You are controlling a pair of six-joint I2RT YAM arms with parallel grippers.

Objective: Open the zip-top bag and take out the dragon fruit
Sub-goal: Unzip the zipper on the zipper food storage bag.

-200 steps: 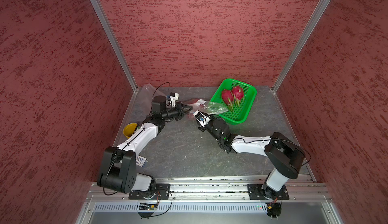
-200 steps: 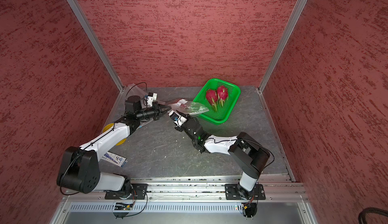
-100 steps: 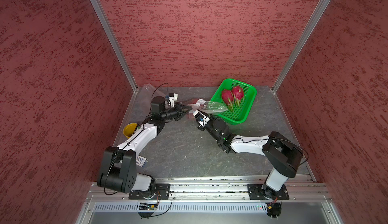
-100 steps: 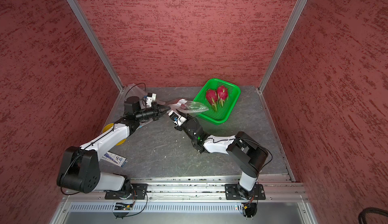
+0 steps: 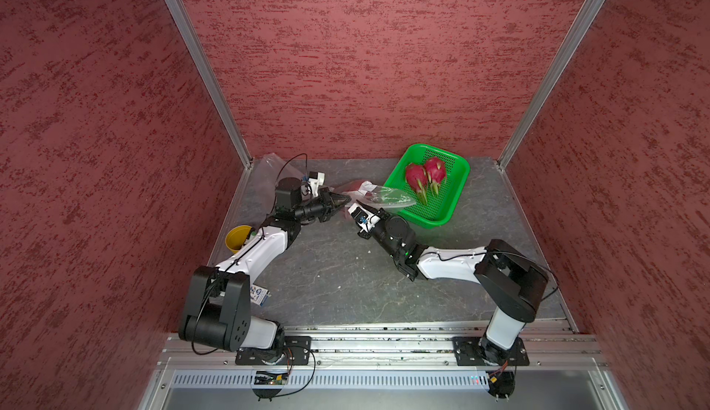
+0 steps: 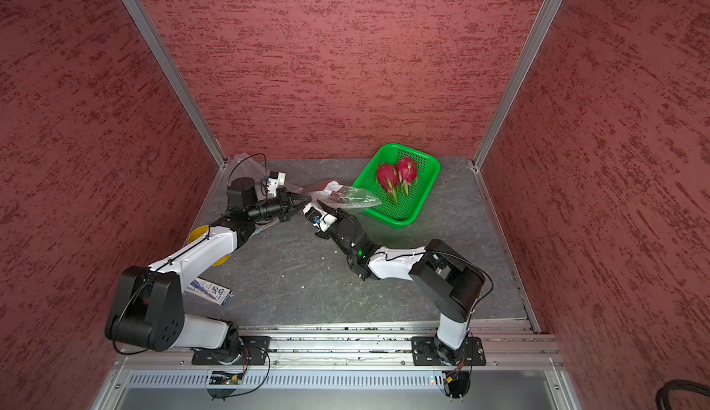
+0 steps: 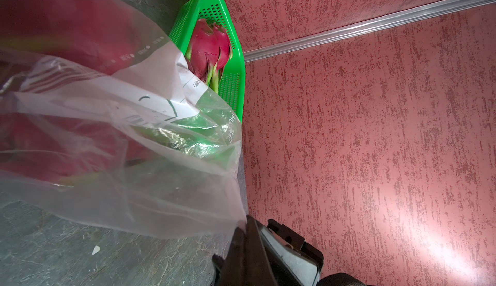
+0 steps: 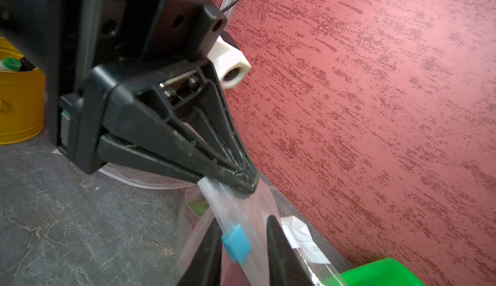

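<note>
Between the fingers of the right gripper (image 8: 243, 219) we find the blue slider (image 8: 236, 241) of the zip-top bag (image 7: 134, 177). The jaws stand apart on either side of it, with a gap showing at one finger, so we record no grip. Just ahead of the right gripper's tips, the left gripper (image 8: 241, 180) is clamped tight on the bag's zip strip. Beyond the left gripper's tips the bag holds magenta dragon fruit (image 7: 61, 148), blurred through the film; we cannot count them. Two more dragon fruit (image 5: 417, 175) lie side by side in the green basket (image 5: 449, 192), past the bag from both grippers.
</note>
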